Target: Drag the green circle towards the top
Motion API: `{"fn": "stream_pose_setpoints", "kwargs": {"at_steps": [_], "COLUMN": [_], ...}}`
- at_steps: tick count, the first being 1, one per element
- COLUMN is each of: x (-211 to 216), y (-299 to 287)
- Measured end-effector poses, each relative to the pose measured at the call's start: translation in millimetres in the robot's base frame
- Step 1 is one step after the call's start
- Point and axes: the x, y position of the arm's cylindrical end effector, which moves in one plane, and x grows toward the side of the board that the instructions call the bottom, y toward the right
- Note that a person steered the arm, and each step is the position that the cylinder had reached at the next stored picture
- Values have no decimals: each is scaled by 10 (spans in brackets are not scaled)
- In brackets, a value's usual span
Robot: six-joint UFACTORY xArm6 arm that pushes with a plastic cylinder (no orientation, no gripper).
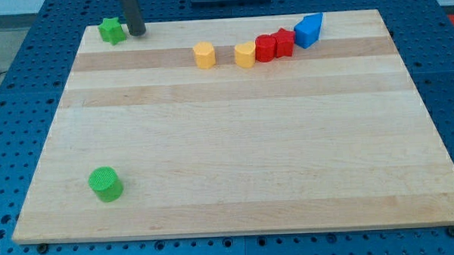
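You've only got one camera here, sitting above the view's bottom edge of the table (235, 142) and tilted down toward the far side. It's close enough that the whole table fills the frame, blue pegboard (6, 82) peeking round.

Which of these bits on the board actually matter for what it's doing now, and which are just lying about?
In the job: green circle, near the view's bottom left; my tip, far from it at the top left.

Lying about: green star beside my tip, two yellow blocks, two red blocks, blue block.
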Motion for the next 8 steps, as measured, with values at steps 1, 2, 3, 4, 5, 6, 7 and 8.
{"fn": "stream_pose_setpoints", "kwargs": {"at_steps": [1,2,3,4,5,6,7,8], "x": [-23,-23,26,531,1274,2330,3386,4025], "y": [-153,-353,-189,299,-158,-659,-789,-290]}}
